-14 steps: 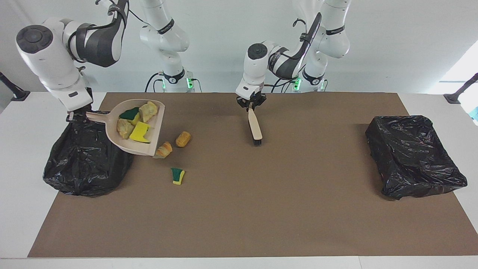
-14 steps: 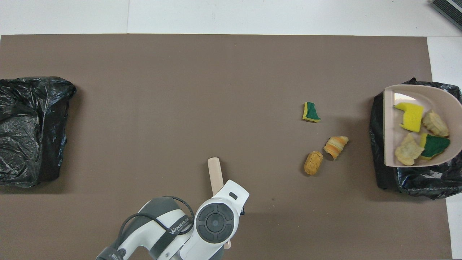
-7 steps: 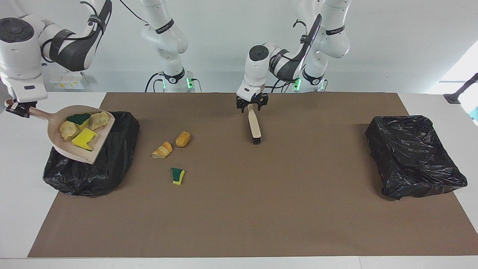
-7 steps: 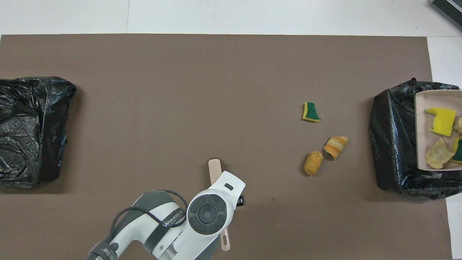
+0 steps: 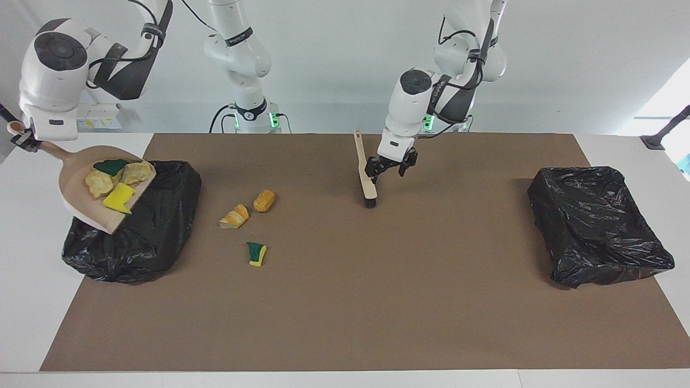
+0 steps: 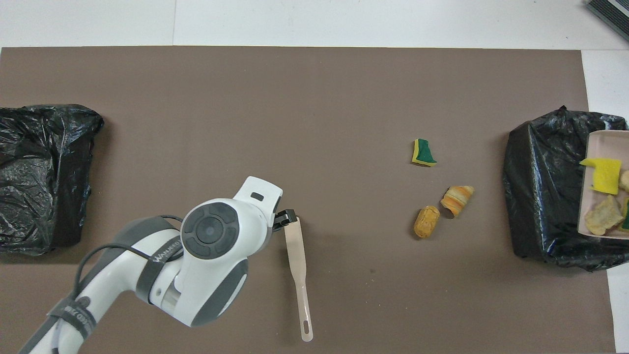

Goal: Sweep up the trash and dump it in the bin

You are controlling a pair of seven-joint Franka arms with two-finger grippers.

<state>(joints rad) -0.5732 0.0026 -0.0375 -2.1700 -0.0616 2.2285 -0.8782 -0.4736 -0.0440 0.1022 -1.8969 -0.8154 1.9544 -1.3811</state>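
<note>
My right gripper (image 5: 21, 141) is shut on the handle of the beige dustpan (image 5: 81, 202), held up and tilted over the black-lined bin (image 5: 156, 226) at the right arm's end. Several trash scraps lie in the pan (image 6: 592, 196), among them a yellow one (image 5: 119, 198). Three scraps lie on the mat: a green-and-yellow sponge (image 5: 256, 253), an orange striped chunk (image 5: 234, 216) and a tan roll (image 5: 264, 200). My left gripper (image 5: 386, 171) stands open beside the wooden brush (image 5: 366, 178), which lies on the mat (image 6: 297, 260) with nothing gripping it.
A second black-lined bin (image 5: 593, 221) sits at the left arm's end of the brown mat (image 5: 377, 302). The left arm's wrist (image 6: 216, 236) covers the mat beside the brush in the overhead view.
The left gripper opened, let go of the brush and shifted toward the left arm's end. The right arm shifted the loaded dustpan slightly and kept it over the bin.
</note>
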